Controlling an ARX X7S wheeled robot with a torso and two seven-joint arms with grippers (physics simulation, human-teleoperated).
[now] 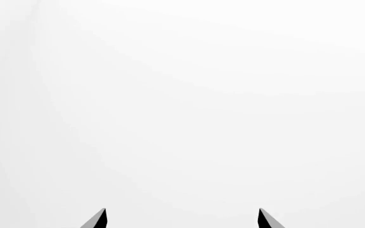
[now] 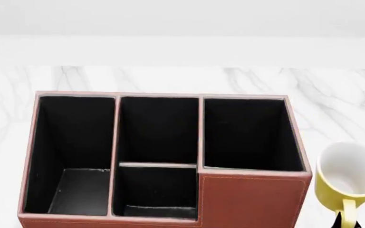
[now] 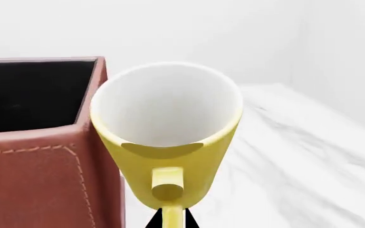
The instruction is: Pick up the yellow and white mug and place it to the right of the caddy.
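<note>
the small yellow mug with a white interior (image 2: 349,176) is positioned just beside the right-hand wall of the large reddish-brown leather-look caddy with black-lined compartments (image 2: 249,199), above the white marbled counter (image 2: 334,95). the mug is tilted, mouth toward the camera, handle pointing down toward the right gripper (image 3: 173,219). in the right wrist view the dark fingertips of that gripper flank the yellow loop handle (image 3: 168,190), so the gripper is judged to be clamped on the handle. whether the mug base contacts the counter cannot be told.

the left gripper (image 1: 182,219) has its fingertips spread apart, holds nothing, and faces a blank white surface.

status: pick-up is complete and the mug is already on the correct side of the caddy. remaining steps, as judged: level the mug, seat it on the counter, release, withdraw.
</note>
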